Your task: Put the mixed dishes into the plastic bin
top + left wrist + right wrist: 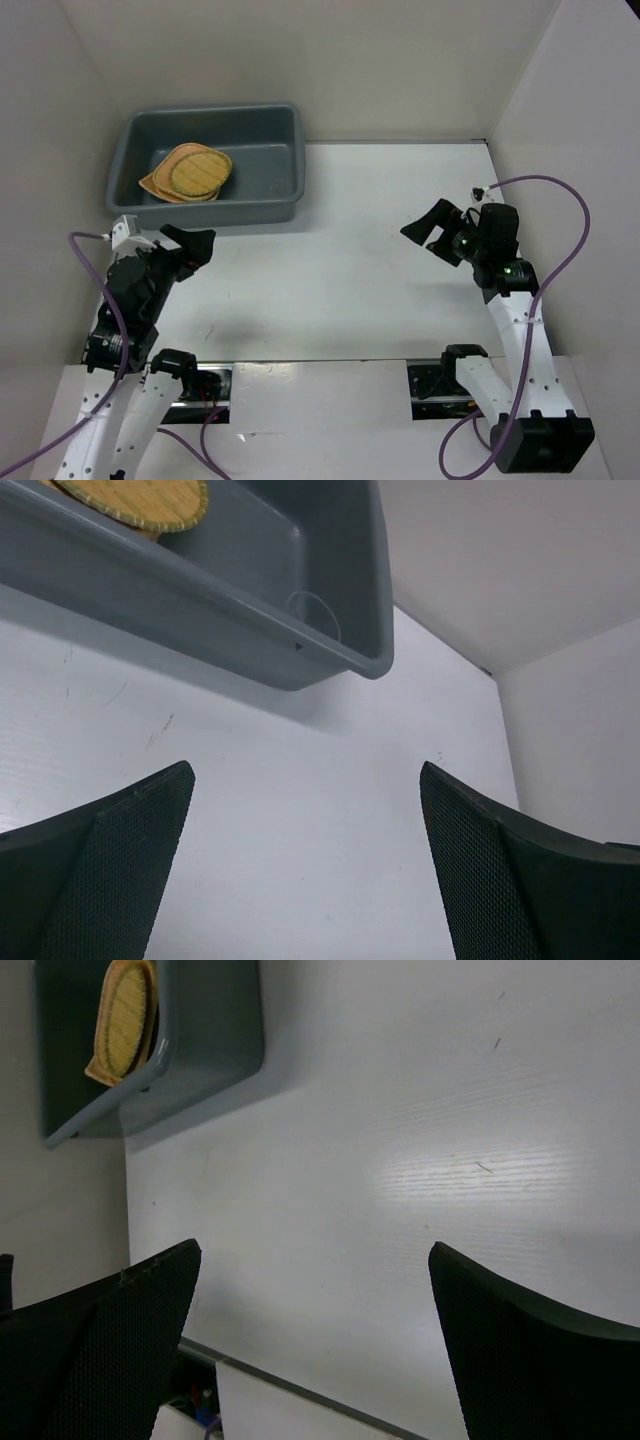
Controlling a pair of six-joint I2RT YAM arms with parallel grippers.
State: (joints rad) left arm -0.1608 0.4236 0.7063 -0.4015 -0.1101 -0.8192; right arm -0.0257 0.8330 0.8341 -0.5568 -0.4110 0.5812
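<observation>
The blue-grey plastic bin (262,142) stands at the back left of the table. Orange-tan woven plates (188,173) lie stacked in its left part, a yellowish round one on top. The bin (300,600) and a plate edge (140,502) show in the left wrist view, and the bin (215,1030) with the plates (125,1015) shows in the right wrist view. My left gripper (196,246) is open and empty, just in front of the bin. My right gripper (437,226) is open and empty above the table's right side.
White walls enclose the table at the back (400,60), left and right. The arm bases and purple cables (560,250) sit at the near edge. A dark gap (190,1390) shows at the table's front edge.
</observation>
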